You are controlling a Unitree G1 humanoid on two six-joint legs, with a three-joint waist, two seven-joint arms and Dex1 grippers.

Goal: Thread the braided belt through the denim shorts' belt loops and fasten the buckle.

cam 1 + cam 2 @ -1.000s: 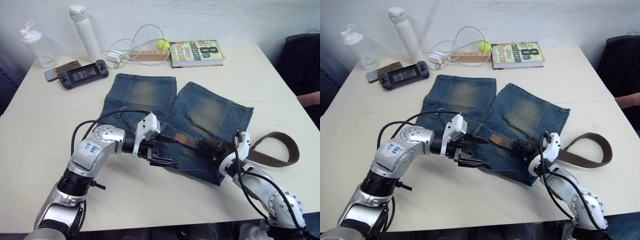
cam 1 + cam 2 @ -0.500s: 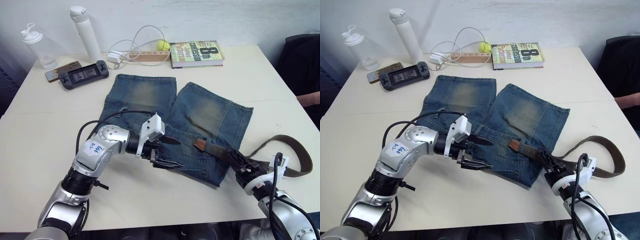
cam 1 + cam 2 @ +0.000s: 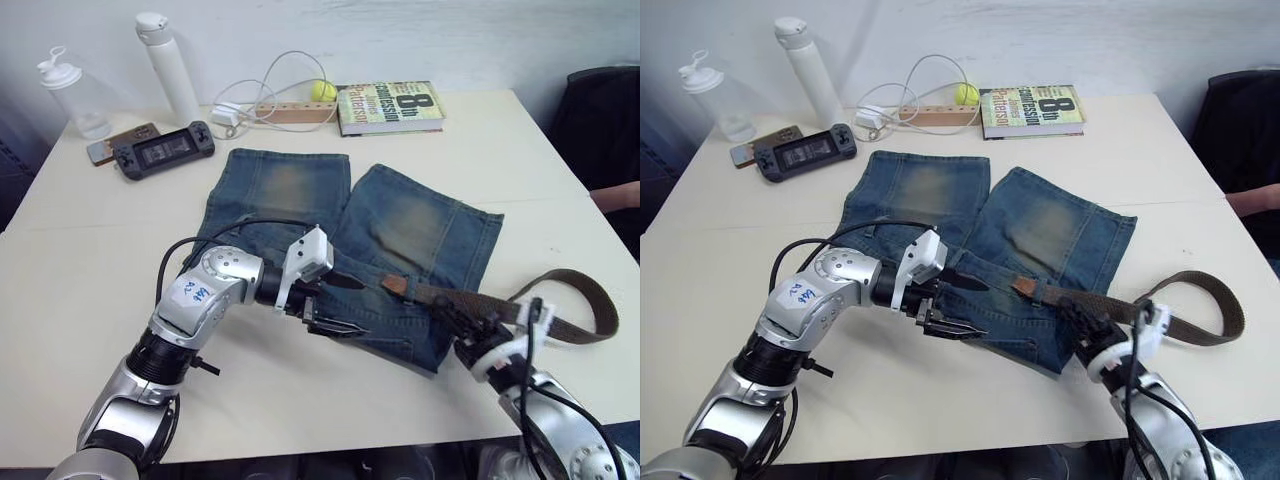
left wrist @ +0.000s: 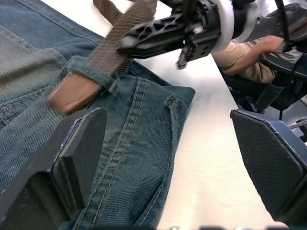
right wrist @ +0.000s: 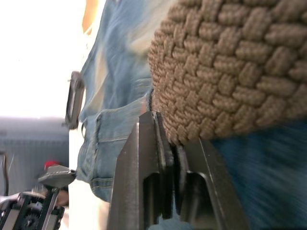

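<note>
The denim shorts (image 3: 400, 225) lie flat, waistband toward me. The braided belt (image 3: 575, 300) runs from a loop on the table at the right onto the waistband. Its lighter tip (image 4: 72, 91) has passed under one of the belt loops (image 4: 91, 75); another loop (image 4: 171, 101) stands free beside it. My right gripper (image 3: 447, 309) is shut on the belt just right of that loop, the weave pinched between its fingers (image 5: 158, 143). Over the waistband's middle my left gripper (image 3: 342, 306) stands open, near the tip, touching nothing. The buckle is hidden.
At the table's far edge are a book (image 3: 388, 105), a tennis ball (image 3: 323, 90), a white cable (image 3: 270, 85), a game console (image 3: 163, 148), a phone (image 3: 118, 140) and two bottles (image 3: 165, 65). A person's arm (image 3: 618, 195) shows at the right edge.
My right gripper slid back along the belt toward the table edge, then came forward again toward the shorts. The left gripper shifted slightly right. The belt tip sits a little further right than a second ago.
</note>
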